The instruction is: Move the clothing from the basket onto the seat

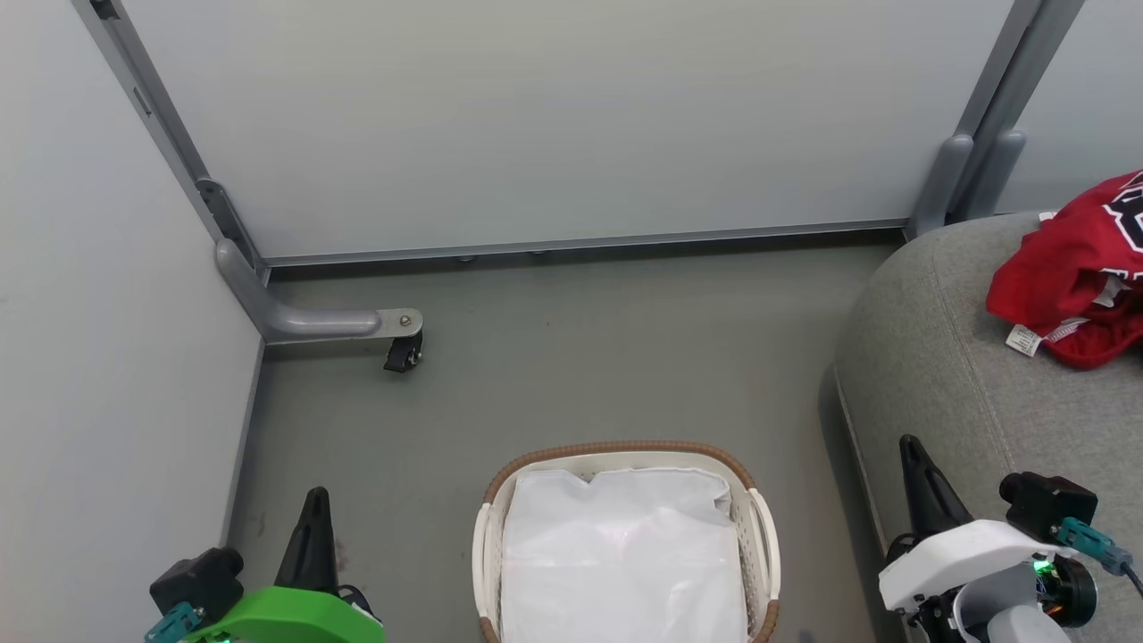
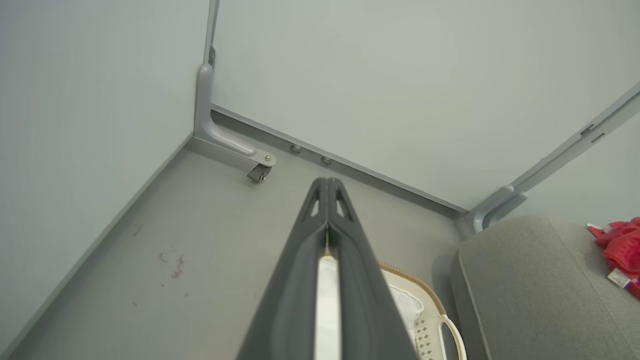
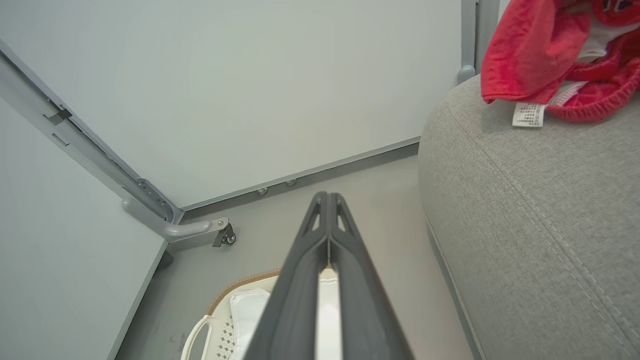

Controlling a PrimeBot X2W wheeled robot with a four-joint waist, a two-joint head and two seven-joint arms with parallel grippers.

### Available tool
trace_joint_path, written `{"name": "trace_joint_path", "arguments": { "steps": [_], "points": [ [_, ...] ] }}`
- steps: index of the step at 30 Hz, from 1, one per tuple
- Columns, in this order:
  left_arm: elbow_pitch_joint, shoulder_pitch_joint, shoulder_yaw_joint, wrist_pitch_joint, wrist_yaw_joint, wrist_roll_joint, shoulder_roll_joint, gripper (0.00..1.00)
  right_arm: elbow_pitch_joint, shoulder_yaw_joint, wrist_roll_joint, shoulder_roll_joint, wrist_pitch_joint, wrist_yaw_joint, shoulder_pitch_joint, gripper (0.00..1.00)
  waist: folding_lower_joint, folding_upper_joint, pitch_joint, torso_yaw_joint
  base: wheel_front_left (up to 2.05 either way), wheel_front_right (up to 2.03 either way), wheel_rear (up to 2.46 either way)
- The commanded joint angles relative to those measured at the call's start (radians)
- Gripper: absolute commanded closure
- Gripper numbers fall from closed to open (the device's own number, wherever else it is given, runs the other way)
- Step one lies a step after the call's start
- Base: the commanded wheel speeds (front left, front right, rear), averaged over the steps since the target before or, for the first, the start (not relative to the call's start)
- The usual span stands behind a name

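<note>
Parking both arms; the transfer looks complete.
Head view: red jersey (image 1: pixel 1067 277) lies bunched on the grey sofa (image 1: pixel 938 375) at upper right, well apart from the laundry basket (image 1: pixel 625 449), which has just the white liner (image 1: pixel 625 554) inside. The left gripper (image 1: pixel 316 502) and right gripper (image 1: pixel 914 460) flank the basket, jaws pressed together, holding nothing. Left wrist view: jaws closed tip to tip, empty. Right wrist view: same; the jersey's care tag (image 3: pixel 528 114) sits near the sofa's rounded edge. Judgement: check that no garment hides under the liner, and nudge the jersey inward if it risks sliding.
</note>
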Motion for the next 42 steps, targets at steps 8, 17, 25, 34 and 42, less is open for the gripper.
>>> {"name": "trace_joint_path", "arguments": {
  "steps": [8,17,25,34,42],
  "points": [
    [-0.031,-0.032,0.024,0.036,-0.001,-0.146,0.012,1.0,-0.034,-0.01,0.163,-0.007,0.038,0.0,-0.014,1.0,0.0,0.0,-0.001,-0.002,0.0,0.0,0.0],
    [-0.047,-0.04,0.042,0.069,-0.001,-0.269,0.015,1.0,-0.046,-0.019,0.3,-0.008,0.073,0.0,-0.015,1.0,0.0,0.0,-0.003,-0.005,0.0,0.0,0.0],
    [-0.058,-0.047,0.057,0.096,-0.002,-0.368,0.017,1.0,-0.056,-0.026,0.41,-0.009,0.102,0.0,-0.016,1.0,0.0,0.0,-0.004,-0.007,0.0,0.0,0.0],
    [-0.07,-0.053,0.073,0.126,-0.002,-0.47,0.018,1.0,-0.066,-0.033,0.526,-0.01,0.132,-0.001,-0.017,1.0,0.0,0.0,-0.005,-0.009,0.0,0.0,0.0],
    [-0.08,-0.058,0.087,0.149,-0.003,-0.552,0.019,1.0,-0.074,-0.038,0.618,-0.011,0.156,-0.001,-0.018,1.0,0.0,0.0,-0.006,-0.012,0.0,0.0,0.0]
  ]
}}
